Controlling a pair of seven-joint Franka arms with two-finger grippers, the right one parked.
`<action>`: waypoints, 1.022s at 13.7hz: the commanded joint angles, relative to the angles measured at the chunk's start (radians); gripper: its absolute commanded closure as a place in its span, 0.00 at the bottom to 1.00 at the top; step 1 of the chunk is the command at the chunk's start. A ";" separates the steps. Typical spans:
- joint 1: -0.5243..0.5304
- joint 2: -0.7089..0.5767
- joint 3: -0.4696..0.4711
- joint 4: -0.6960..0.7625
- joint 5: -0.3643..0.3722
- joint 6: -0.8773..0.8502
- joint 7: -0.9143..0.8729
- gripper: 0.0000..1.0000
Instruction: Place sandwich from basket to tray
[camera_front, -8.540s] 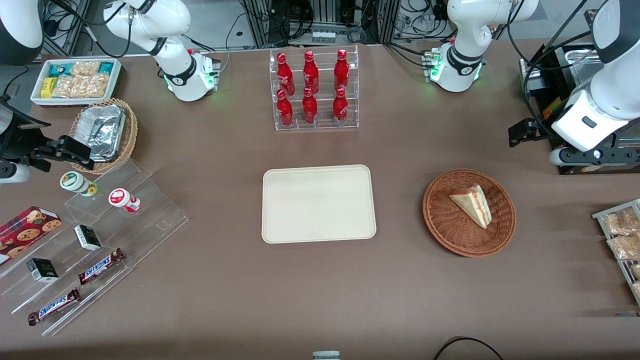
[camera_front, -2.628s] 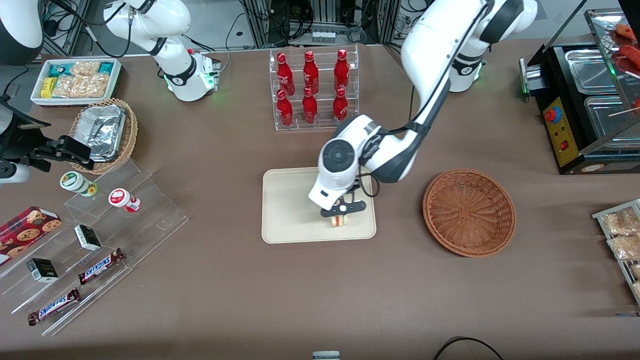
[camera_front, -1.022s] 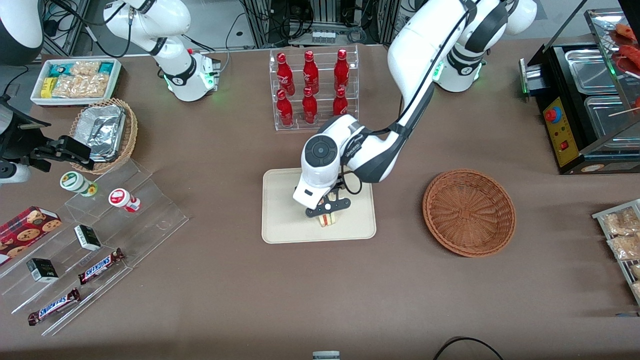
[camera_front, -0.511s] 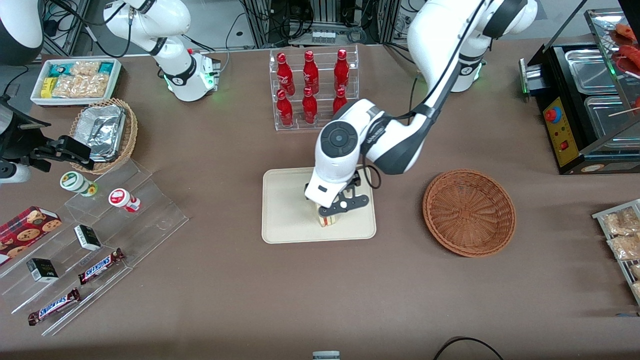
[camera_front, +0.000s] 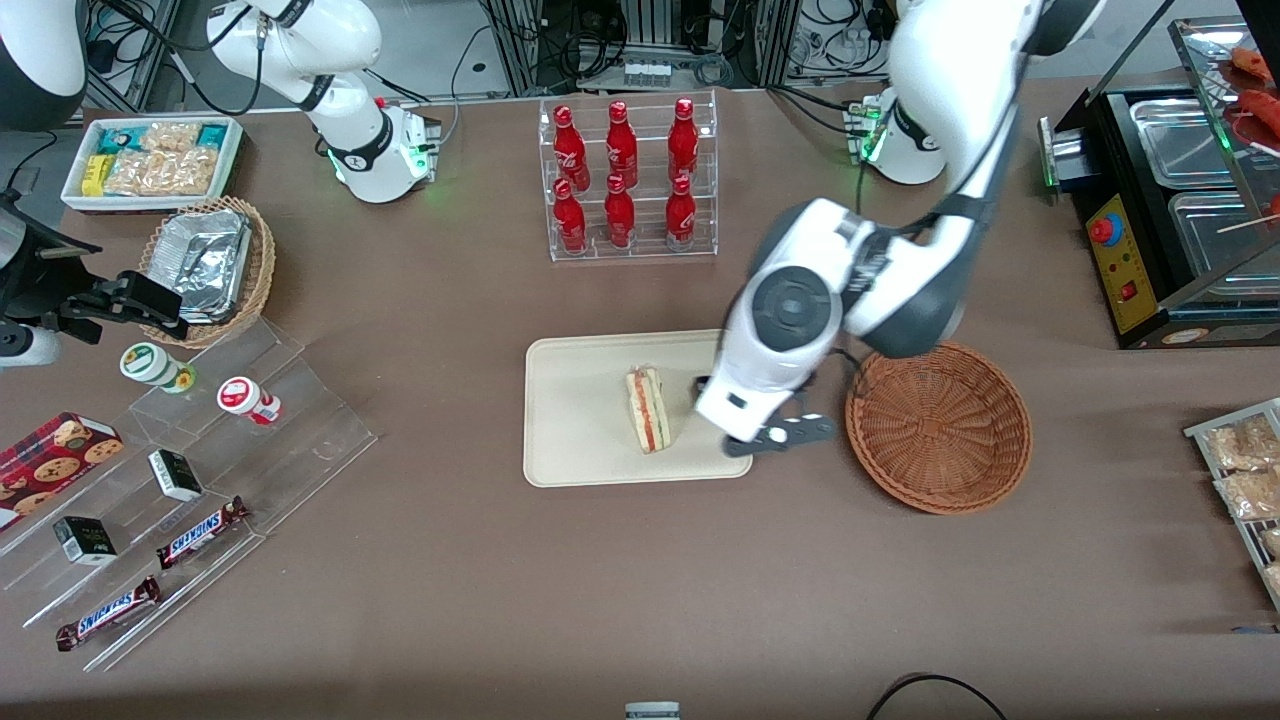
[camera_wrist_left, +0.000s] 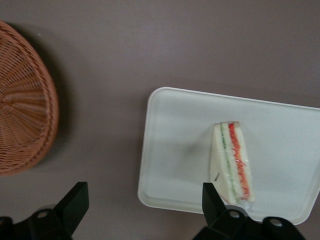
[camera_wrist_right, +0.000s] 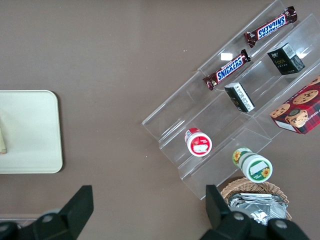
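Cream tray (camera_front: 580, 440) now carries the sandwich (camera_front: 648, 409), basket (camera_front: 938, 425) empty, end effector (camera_front: 775, 437) spread wide, holding nothing, above the tray's edge.

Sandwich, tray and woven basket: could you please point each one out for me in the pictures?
sandwich (camera_front: 648, 410), front view, on its striped cut edge.
tray (camera_front: 575, 410), front view, on its bare floor.
basket (camera_front: 940, 425), front view, on its woven bottom.
pincer (camera_front: 765, 425), front view, open above the tray's edge, nothing held.

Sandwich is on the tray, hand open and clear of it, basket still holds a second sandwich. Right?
Not quite: the basket is empty, as the front view shows. The rest holds: the sandwich lies on the tray, and the hand is open above the table between tray and basket, clear of it.
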 joint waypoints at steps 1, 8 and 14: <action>0.067 -0.107 -0.003 -0.129 -0.017 -0.006 0.114 0.00; 0.249 -0.290 -0.003 -0.317 -0.017 -0.009 0.400 0.00; 0.395 -0.405 -0.002 -0.347 -0.017 -0.136 0.631 0.00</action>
